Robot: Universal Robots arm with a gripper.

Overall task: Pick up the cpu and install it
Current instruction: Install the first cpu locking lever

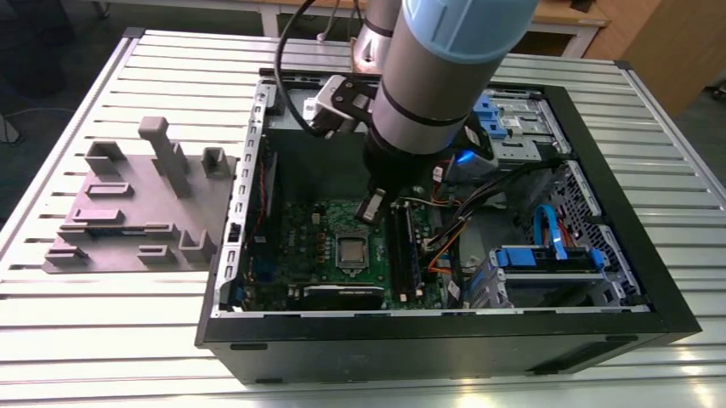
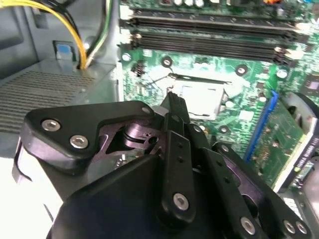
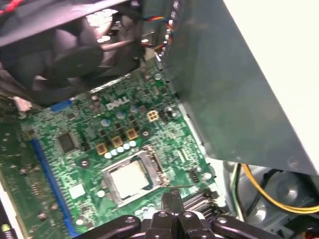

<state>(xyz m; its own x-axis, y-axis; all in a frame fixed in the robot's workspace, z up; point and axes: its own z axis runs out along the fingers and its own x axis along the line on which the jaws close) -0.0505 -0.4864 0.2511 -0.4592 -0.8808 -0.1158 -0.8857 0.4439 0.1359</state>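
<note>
Already done: cpu (image 3: 128, 177) lay seated in the socket frame (image 3: 149, 164).
Gripper (image 3: 172, 196): fingers together, holding nothing, just above the motherboard (image 3: 84, 149).

arm reaches steeply down, tool (image 1: 375, 206) pointing downward with its fingers (image 2: 175, 107) pressed together

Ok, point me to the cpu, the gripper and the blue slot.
cpu (image 3: 128, 175), first wrist view, middle of its silver top.
gripper (image 2: 173, 102), second wrist view, fingertips.
blue slot (image 2: 262, 122), second wrist view, mid-length.
</note>
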